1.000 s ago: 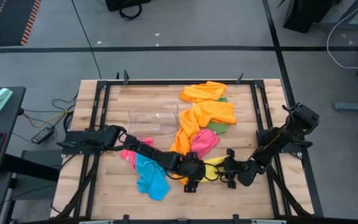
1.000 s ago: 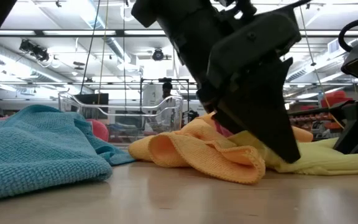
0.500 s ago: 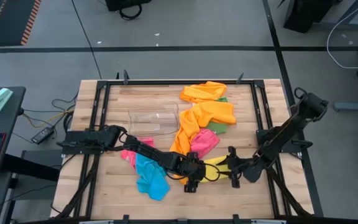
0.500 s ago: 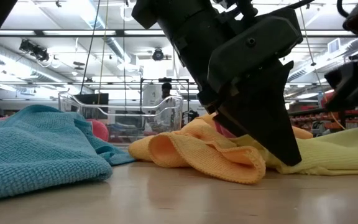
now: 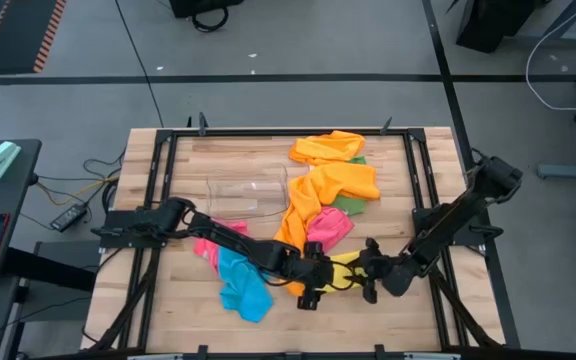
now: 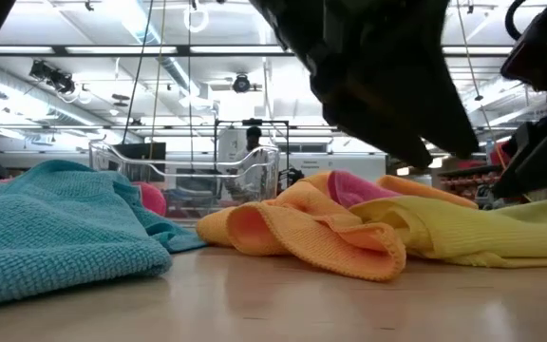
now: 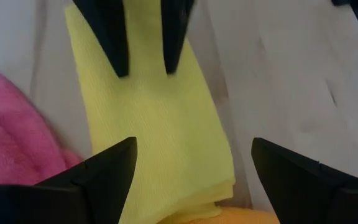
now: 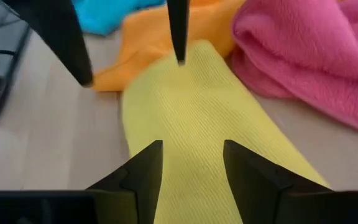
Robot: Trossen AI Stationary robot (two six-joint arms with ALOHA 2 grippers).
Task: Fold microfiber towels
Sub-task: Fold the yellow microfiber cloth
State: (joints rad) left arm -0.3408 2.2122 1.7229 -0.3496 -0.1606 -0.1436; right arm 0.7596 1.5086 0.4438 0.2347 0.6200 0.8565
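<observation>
I'm working in a big open lab or workshop hall, not a home. My wooden table [image 5: 238,160] sits in a black metal frame [image 5: 158,170] on a grey floor [image 5: 298,60] marked with dark tape lines. Beyond the table I see ceiling strip lights [image 6: 84,49], hanging cables [image 6: 164,57] and more framed workstations [image 6: 245,142].

One camera looks straight down, one level along the tabletop [image 5: 268,160], both wrist cameras face closely onto the same yellow towel [image 7: 154,137].
</observation>
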